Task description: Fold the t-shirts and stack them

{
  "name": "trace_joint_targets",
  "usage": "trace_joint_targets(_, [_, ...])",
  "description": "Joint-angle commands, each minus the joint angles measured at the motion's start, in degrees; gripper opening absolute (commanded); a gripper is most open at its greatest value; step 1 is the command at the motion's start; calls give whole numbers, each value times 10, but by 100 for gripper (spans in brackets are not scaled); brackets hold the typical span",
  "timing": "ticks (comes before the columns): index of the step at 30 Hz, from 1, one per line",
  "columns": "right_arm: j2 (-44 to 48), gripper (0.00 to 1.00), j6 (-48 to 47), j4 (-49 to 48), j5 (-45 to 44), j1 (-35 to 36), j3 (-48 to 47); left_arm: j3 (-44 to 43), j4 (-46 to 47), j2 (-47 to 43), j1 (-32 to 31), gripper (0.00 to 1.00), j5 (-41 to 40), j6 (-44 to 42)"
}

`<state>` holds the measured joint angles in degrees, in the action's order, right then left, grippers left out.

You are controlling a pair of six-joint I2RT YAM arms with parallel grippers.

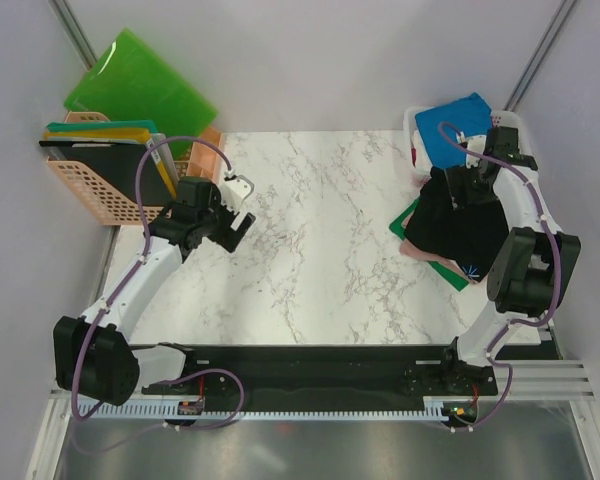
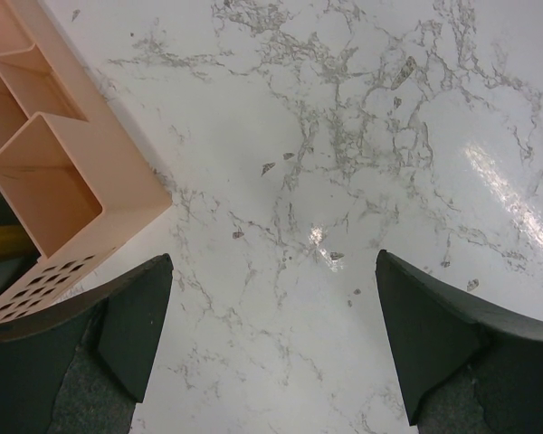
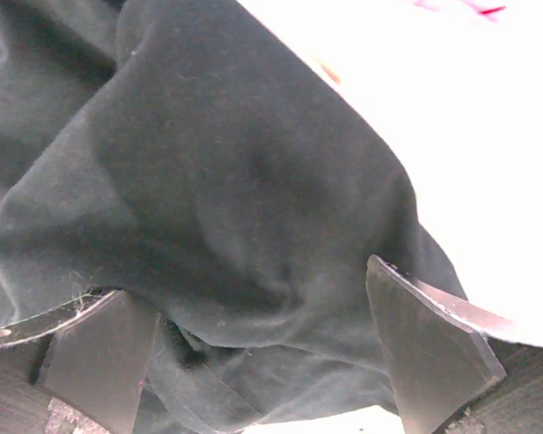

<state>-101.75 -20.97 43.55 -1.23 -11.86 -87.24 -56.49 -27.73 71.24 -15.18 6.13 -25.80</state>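
We found the right arm (image 1: 525, 265) reaching over the heap. The right jaws stood wide apart with the black shirt (image 1: 448, 225) bulging up between them, not yet pinched, so nothing was held. That shirt lay crumpled at the right edge of the surface (image 1: 320, 230), draped over a pink shirt (image 1: 412, 249), with the blue shirt (image 1: 458, 122) on the bin (image 1: 410, 120) just beyond. Bunched as it was, it gave us no clear long axis; the heap ran roughly from the bin toward the near edge. The left arm (image 1: 145, 270) hung over bare marble beside the peach basket (image 1: 85, 195), the left jaws equally wide and empty, well apart from every shirt. We judged the right arm the one to close and lift.
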Motion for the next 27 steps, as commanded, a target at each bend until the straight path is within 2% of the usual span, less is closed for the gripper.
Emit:
trace_joint_targets(1, [27,98,15,-14,54,-2,8,-4,5,-5,2,100,4,12])
trace_joint_targets(7, [59,98,-18,92,152,-2,-41,-15,2,10,2,100,8,14])
trace_joint_targets(13, [36,98,-83,372,280,-4,-154,-7,0,13,2,100,7,9])
trace_joint_targets(14, [38,98,-86,381,317,-12,-145,-6,0,14,2,100,7,8])
trace_joint_targets(16, [58,98,-86,372,342,-21,-116,-9,0,20,2,100,7,8])
trace_joint_targets(18, [81,98,-44,335,325,-30,-58,-12,0,23,3,100,7,9])
trace_joint_targets(22, [174,98,28,177,233,-38,77,-10,1,28,2,100,8,8])
trace_joint_targets(27, [191,98,34,139,209,-38,120,-13,2,39,2,100,18,8])
